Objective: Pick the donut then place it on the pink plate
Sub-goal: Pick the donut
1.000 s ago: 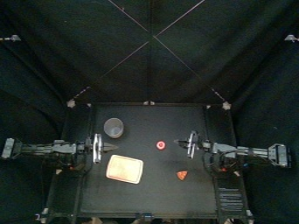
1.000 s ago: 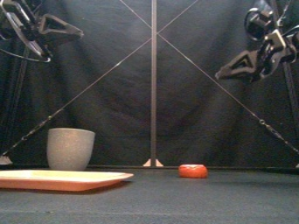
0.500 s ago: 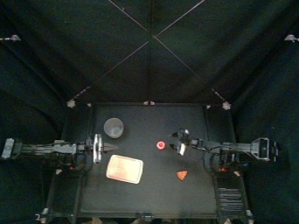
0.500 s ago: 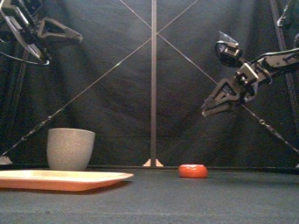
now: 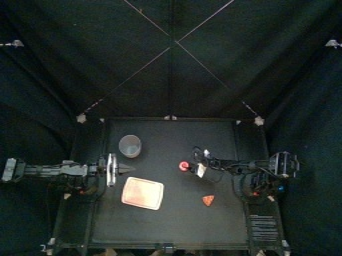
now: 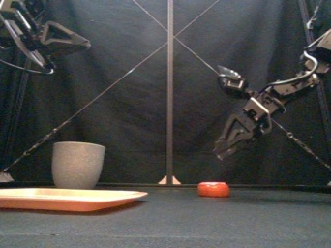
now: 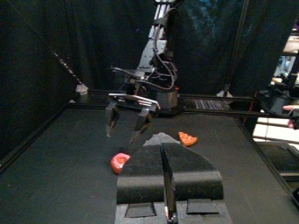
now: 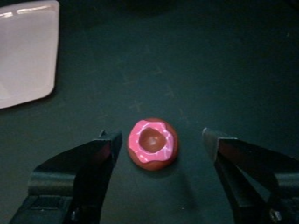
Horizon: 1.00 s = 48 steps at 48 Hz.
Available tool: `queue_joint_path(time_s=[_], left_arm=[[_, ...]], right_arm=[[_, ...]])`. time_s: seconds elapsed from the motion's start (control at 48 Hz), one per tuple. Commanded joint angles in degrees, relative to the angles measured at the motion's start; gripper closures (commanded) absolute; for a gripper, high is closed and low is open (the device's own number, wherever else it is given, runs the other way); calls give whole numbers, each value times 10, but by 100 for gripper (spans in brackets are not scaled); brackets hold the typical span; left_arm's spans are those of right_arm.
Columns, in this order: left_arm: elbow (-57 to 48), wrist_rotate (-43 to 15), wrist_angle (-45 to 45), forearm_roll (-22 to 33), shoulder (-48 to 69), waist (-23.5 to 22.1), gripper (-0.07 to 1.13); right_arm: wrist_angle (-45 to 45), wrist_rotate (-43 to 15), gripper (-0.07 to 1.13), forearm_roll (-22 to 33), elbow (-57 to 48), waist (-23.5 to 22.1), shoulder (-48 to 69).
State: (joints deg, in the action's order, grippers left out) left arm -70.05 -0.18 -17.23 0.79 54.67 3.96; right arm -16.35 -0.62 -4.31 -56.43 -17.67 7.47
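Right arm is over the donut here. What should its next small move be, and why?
Probably lower the right gripper straight down with its fingers open. In the front view it hangs clear above the donut, not touching it. Its wrist view shows the donut lying centred between the open fingers, so alignment looks done and only height remains.

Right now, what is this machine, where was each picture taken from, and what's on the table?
It is a robot with two black arms, each ending in a two-jawed tool. One picture looks down from above, one looks level from the table's front edge, and one camera rides on each wrist. On the table lie a pink tray, a grey cup, a red donut and a small orange toy. The right tool hangs open above the donut; the left tool rests shut at the left side. Nothing is held.
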Motion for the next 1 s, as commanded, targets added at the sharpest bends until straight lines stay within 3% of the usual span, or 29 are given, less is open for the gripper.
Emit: queue_joint_path(time_s=[0.021, 0.396, 0.771, 1.0], left_arm=[[7, 0, -8, 0, -3, 3, 100], [-1, 2, -9, 4, -3, 11, 100], [-6, 1, -9, 21, -3, 11, 100], [-6, 1, -9, 21, -3, 11, 100]], right_arm=[[16, 1, 0, -11, 32, 1, -25], [115, 1, 0, -24, 103, 1, -105], [138, 0, 1, -25, 117, 1, -122], [145, 1, 20, -25, 117, 2, -122]])
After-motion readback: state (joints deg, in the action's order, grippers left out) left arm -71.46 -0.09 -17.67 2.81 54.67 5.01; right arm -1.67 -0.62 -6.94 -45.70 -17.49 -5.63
